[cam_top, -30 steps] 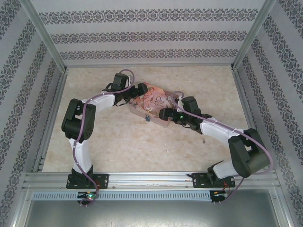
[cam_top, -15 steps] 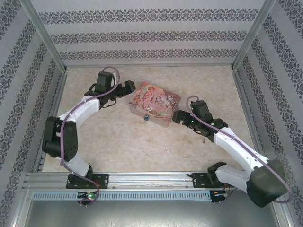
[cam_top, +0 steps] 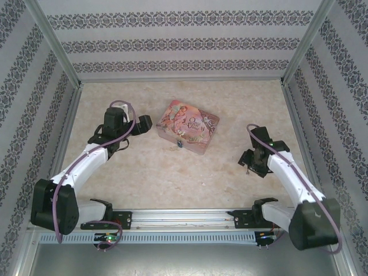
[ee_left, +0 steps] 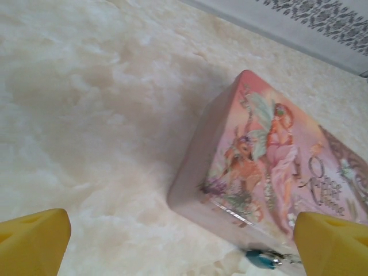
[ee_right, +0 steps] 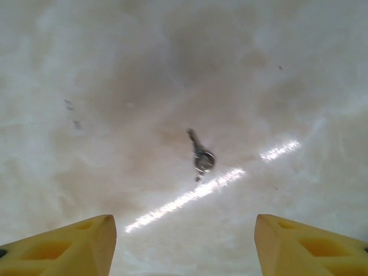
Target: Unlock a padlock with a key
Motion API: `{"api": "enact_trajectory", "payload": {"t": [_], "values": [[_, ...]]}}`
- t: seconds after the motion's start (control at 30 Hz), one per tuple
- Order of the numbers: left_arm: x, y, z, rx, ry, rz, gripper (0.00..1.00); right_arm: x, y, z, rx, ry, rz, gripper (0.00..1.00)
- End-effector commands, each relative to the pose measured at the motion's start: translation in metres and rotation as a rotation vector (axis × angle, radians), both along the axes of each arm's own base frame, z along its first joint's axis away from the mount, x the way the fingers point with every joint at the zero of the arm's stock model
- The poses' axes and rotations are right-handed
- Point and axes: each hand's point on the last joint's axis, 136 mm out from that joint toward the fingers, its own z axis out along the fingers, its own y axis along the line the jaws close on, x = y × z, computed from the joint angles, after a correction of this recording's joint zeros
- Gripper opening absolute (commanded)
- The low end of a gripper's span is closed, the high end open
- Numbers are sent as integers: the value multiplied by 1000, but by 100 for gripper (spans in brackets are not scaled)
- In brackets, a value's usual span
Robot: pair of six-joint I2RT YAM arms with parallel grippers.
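The tiny padlock (cam_top: 180, 144), teal-bodied with a thin silver shackle, hangs at the near side of a flat pink illustrated tin (cam_top: 188, 126). From the left wrist the padlock (ee_left: 261, 259) shows at the bottom edge, under the tin (ee_left: 270, 155). My left gripper (cam_top: 142, 125) sits just left of the tin, open, and its yellow fingertips (ee_left: 31, 247) are wide apart with nothing between them. The small silver key (ee_right: 201, 156) lies flat on the table. My right gripper (ee_right: 187, 247) hovers above it, open, and stands well right of the tin (cam_top: 248, 161).
A pale marbled tabletop (cam_top: 172, 178) is bounded by patterned walls and a metal frame (cam_top: 63, 149) on three sides. The arm bases are bolted to the rail (cam_top: 184, 217) at the near edge.
Both arms have drawn back from the tin. The left gripper moved left and nearer. The right gripper swung right and nearer, to above the key, its jaws narrowing somewhat.
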Motion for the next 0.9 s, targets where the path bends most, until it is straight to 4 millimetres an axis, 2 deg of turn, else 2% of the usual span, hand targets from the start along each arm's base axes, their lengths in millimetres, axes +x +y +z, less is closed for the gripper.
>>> {"api": "enact_trajectory", "payload": {"t": [0.0,0.17,0.3,0.43,0.87], "values": [[5,16,9,57,-73,31,99,-9,-1,-1,-9,125,49,56],[2,23,2,64,-54,48,99,1,0,-12,-13,174,66,49],[1,27,1,70,-47,52,99,6,-3,-21,-28,183,57,48],[1,29,2,67,-46,57,99,10,1,-31,-7,189,51,41],[2,28,2,47,-32,60,99,-1,0,-56,22,258,36,33]]}}
